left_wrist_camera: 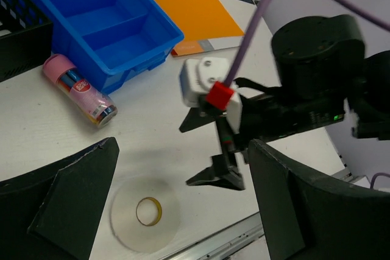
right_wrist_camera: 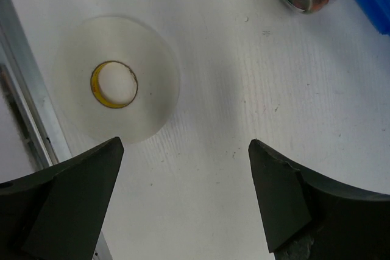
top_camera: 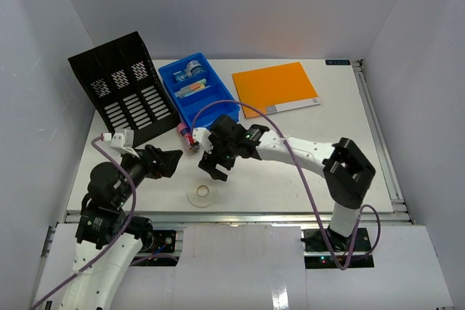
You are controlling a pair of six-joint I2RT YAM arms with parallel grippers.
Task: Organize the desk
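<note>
Your desk (top_camera: 305, 157) lies under both arms, with the rack (top_camera: 123, 88), folder (top_camera: 276, 88) and tray (top_camera: 211, 110) at its far side. Your left gripper (top_camera: 173, 161) and right gripper (top_camera: 213, 172) gape wide, holding nothing, near the tape (top_camera: 201, 194); a tube (top_camera: 187, 138) lies beside the tray

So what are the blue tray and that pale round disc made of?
Blue tray: likely moulded plastic, smooth, slightly glossy, one even colour with thin partition walls. Disc: probably a roll of clear tape, milky translucent film wound round a small yellowish core, though the look leaves that open.
</note>
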